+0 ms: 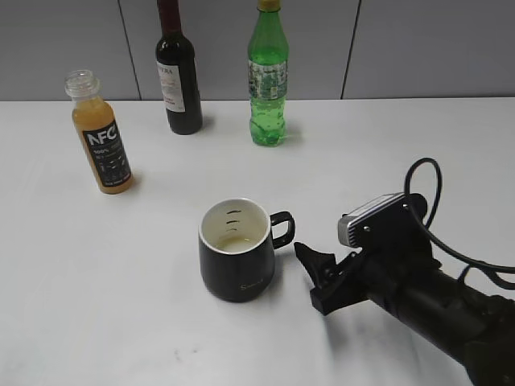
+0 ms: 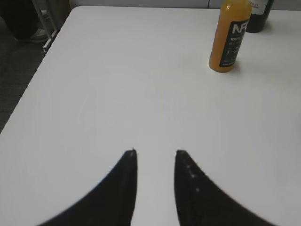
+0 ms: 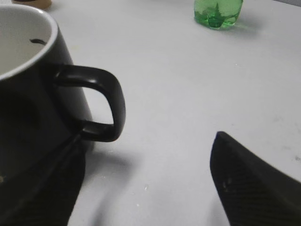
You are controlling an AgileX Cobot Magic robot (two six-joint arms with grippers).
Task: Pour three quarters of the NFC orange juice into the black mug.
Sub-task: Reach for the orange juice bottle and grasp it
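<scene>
white table: three bottles, one mug

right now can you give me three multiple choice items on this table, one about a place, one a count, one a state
1. Where does the NFC orange juice stand relative to the black mug in the exterior view?
A. behind and to the left
B. right beside its handle
C. inside it

2. How many bottles stand on the table?
A. one
B. two
C. three

3. How is the right tool set?
A. shut on the mug handle
B. open beside the mug handle, holding nothing
C. shut on the juice bottle

Answers:
1. A, since the juice stands far back left of the mug.
2. C, counting the juice, the dark wine bottle and the green bottle.
3. B, as the right wrist view shows its fingers spread with bare table between them.
</scene>
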